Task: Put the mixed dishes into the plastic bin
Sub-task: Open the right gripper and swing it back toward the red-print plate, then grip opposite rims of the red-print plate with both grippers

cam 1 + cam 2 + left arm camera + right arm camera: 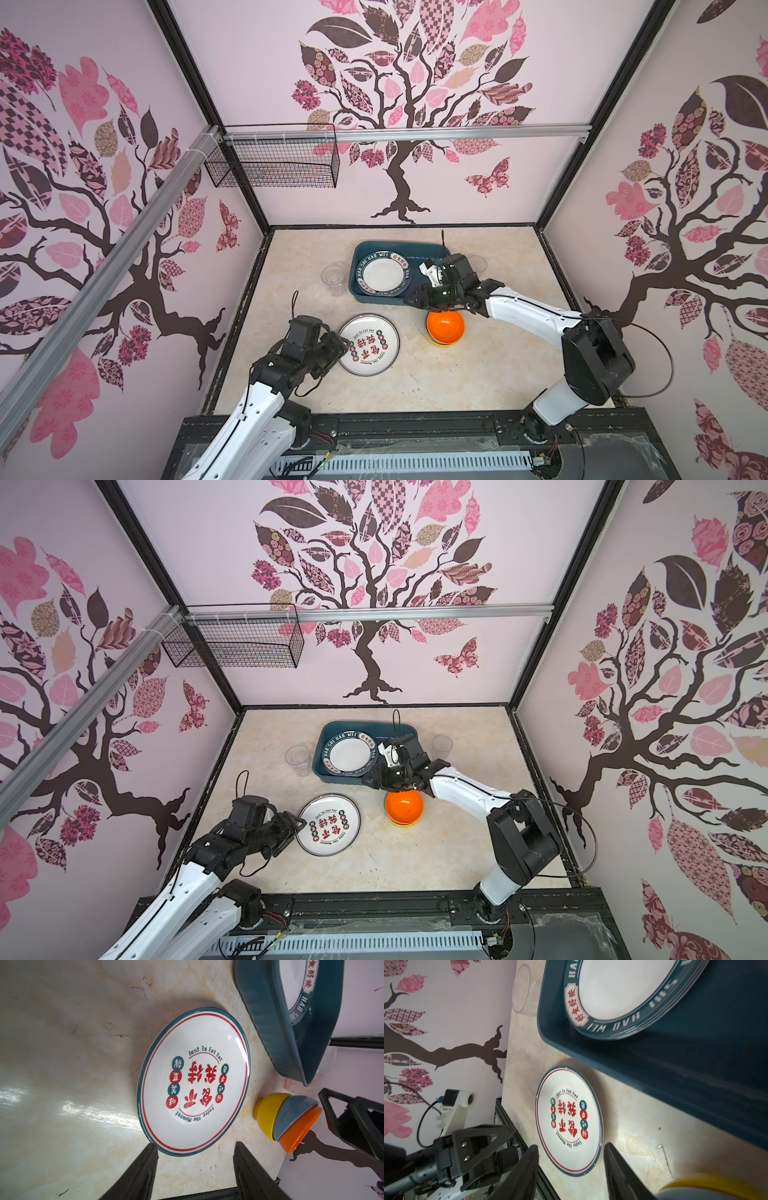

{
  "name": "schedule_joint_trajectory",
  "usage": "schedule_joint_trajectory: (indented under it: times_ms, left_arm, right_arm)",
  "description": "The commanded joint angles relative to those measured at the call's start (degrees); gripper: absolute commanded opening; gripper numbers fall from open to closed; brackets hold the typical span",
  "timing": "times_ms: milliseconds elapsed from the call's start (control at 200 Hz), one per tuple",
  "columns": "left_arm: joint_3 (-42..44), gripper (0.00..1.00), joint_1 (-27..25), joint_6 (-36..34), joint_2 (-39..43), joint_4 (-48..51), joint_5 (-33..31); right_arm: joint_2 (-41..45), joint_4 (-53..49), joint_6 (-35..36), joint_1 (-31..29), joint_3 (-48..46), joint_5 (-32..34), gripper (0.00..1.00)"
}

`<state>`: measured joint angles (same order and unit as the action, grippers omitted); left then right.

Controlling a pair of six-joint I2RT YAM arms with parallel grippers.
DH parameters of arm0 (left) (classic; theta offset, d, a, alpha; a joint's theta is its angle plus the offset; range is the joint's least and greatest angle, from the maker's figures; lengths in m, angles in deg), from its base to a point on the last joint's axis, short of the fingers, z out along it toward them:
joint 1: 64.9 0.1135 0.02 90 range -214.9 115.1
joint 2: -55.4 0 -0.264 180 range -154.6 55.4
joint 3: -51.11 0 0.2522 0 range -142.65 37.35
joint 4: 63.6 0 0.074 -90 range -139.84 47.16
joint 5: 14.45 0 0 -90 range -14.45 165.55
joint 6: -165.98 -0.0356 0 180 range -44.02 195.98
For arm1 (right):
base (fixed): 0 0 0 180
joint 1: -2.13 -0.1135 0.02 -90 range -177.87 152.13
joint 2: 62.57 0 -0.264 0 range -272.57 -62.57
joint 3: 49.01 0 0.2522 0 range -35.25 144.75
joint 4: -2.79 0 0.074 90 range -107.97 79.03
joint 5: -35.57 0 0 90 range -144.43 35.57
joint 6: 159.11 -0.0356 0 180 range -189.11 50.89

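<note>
While both arms sit bent low in both top views: left gripper (343, 347) at near plate (369, 345) left rim; right gripper (417, 300) above orange bowl (444, 326), just beside bin (353, 286). Left wrist: jaws apart, empty. Right wrist: jaws apart, empty; stacked plates (623, 991) inside bin.

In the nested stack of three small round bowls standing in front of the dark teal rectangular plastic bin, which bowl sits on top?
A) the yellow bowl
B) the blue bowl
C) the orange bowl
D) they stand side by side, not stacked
C: in the left wrist view the small round orange bowl is nested innermost, inside the blue bowl, which sits in the yellow bowl at the bottom.
</note>
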<state>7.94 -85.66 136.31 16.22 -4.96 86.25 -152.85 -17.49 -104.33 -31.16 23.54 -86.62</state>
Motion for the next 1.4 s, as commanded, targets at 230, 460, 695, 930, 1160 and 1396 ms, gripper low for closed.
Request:
schedule_joint_trajectory:
  times_ms: [230,460,695,930,1160,1396]
  left_arm:
    - [5.16,0.57,0.27,-0.33,-4.59,-3.11,-1.34]
    - [8.69,0.48,0.27,0.59,-6.73,-9.44,-0.34]
    - [13.38,0.40,0.25,2.90,-6.31,-16.89,-0.56]
    - [14.20,0.35,0.27,2.65,-7.98,-19.45,-1.55]
    - [14.29,0.30,0.30,1.91,-11.69,-22.31,-1.40]
    - [14.02,0.19,0.28,1.21,-13.66,-23.50,-1.12]
  right_arm:
    - [7.14,6.66,-2.77,-2.24,-7.34,-5.17,0.54]
    - [8.68,6.92,-2.75,-2.35,-8.77,-4.49,0.53]
    - [8.77,7.13,-2.75,-2.37,-8.87,-4.21,0.53]
    - [8.73,6.64,-2.33,-2.33,-8.45,-3.77,0.53]
    - [9.06,5.32,-1.55,-2.37,-7.41,-3.39,0.52]
    - [9.51,4.23,-0.88,-2.38,-6.84,-2.60,0.52]
